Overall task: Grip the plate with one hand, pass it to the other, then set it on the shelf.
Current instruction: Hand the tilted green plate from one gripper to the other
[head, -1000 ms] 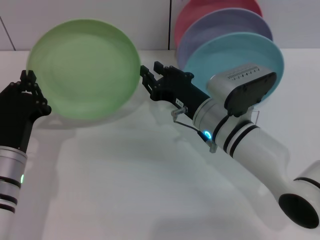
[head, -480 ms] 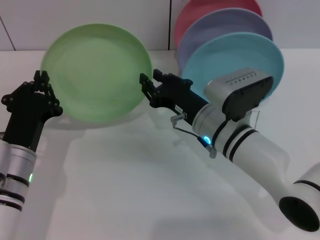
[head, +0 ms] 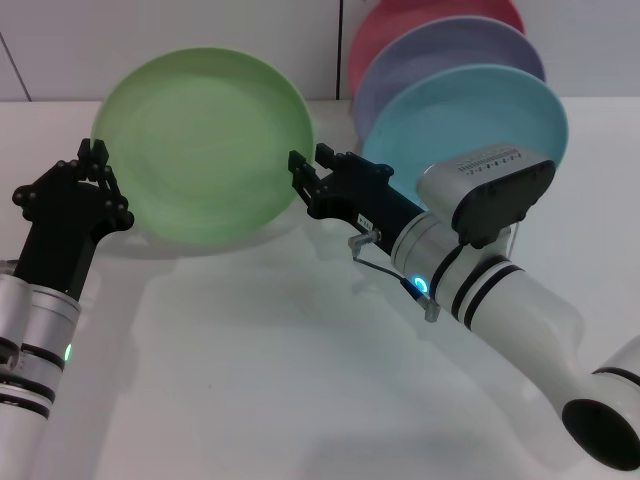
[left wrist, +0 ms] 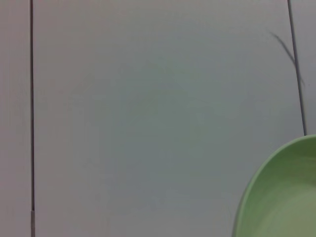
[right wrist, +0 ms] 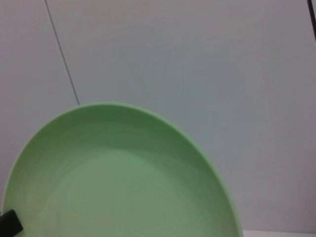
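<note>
A white tabletop (head: 280, 360) runs back to a pale panelled wall. In the head view, the light-green plate (head: 205, 145) is held up off the table, tilted on edge, its outer rim pinched by the left gripper (head: 90, 165), closed on the plate. Over the past second the plate has travelled toward the centre — and now reaches the right gripper (head: 300, 180), whose fingers bracket the near rim; whether they have clamped down cannot be told. The handover looks imminent, not finished. Behind the right arm stand a turquoise plate (head: 470, 105), a lavender plate (head: 440, 50) and a red plate (head: 390, 25); of the wire rack (head: 515, 235) only a thin loop shows beside the arm's grey housing.

The left wrist view shows mostly wall, with the plate's edge (left wrist: 281, 197) curving in at one corner.

The lower part of the right wrist view is filled by the plate's face (right wrist: 118, 182) — a black fingertip (right wrist: 9, 223) shows at its rim.

Printed lettering on the right arm's housing is too small to read.
</note>
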You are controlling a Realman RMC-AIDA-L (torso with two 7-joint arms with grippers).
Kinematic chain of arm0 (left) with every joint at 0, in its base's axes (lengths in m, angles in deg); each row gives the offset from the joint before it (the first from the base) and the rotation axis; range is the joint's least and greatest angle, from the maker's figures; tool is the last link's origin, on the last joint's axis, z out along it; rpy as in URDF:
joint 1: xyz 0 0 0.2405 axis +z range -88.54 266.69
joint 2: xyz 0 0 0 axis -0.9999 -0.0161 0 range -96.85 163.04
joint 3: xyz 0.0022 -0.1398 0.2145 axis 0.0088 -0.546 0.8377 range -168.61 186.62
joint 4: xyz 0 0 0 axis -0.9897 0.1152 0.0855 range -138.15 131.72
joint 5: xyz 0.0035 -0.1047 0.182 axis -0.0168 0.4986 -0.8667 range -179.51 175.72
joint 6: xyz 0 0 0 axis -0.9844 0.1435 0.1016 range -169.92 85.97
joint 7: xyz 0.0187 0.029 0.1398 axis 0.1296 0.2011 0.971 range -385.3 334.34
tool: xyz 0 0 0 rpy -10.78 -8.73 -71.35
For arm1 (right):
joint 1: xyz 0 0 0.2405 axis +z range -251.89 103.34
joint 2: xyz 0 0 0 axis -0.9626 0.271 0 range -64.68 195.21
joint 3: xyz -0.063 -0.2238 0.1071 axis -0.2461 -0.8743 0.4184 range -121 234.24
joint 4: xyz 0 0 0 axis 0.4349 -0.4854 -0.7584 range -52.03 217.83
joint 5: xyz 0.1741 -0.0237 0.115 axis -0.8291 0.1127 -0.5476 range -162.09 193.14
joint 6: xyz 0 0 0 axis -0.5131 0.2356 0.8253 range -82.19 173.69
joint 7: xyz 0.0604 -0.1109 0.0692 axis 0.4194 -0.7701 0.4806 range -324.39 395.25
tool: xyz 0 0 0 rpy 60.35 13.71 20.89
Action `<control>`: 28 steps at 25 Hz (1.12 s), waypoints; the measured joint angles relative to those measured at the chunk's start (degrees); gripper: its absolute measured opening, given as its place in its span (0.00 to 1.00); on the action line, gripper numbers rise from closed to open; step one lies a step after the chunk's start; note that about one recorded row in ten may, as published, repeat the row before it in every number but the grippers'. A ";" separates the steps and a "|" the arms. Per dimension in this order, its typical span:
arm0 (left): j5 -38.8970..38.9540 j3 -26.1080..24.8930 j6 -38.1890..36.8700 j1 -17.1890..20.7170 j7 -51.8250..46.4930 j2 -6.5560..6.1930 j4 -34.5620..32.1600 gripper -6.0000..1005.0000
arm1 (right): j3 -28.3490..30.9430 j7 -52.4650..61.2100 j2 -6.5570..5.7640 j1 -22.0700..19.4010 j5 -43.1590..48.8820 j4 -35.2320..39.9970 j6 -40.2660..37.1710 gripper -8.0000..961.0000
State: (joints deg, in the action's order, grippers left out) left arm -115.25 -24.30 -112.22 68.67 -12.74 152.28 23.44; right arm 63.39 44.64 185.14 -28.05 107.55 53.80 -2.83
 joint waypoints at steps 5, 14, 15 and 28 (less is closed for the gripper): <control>0.04 0.00 0.03 -0.10 0.00 0.00 -0.13 0.04 | 0.07 0.00 0.00 0.00 -0.03 0.00 0.00 0.37; -0.10 0.05 0.03 0.11 -0.01 0.00 -0.19 0.04 | 0.09 -0.32 0.00 -0.10 -0.10 0.18 0.00 0.28; -0.14 0.07 0.03 0.16 0.00 0.00 -0.16 0.04 | 0.09 -0.32 0.00 -0.10 -0.10 0.18 0.00 0.28; -0.02 1.16 -0.02 0.17 0.01 0.00 0.12 0.04 | 0.09 -0.46 0.00 -0.23 -0.12 0.18 -0.02 0.28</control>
State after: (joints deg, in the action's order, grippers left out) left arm -115.27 -23.14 -112.24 68.83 -12.73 152.27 23.57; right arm 63.47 44.18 185.14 -28.28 107.43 53.99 -2.85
